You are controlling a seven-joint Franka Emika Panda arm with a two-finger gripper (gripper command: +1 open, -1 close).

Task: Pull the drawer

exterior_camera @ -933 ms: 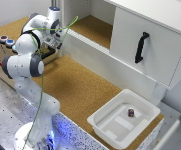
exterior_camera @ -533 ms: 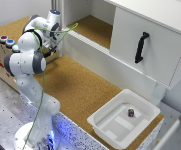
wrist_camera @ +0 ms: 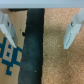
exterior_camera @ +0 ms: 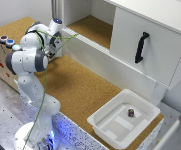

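The gripper hangs with its pale fingers spread apart, empty, over grainy cork board and a printed cardboard box. The drawer, a smooth white front with a black curved handle, sits well apart toward the exterior view's right, above a glossy white plastic tub.

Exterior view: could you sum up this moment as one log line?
white robot arm: over cork board | tool: open, empty | black drawer handle: untouched | white plastic tray: small dark object inside
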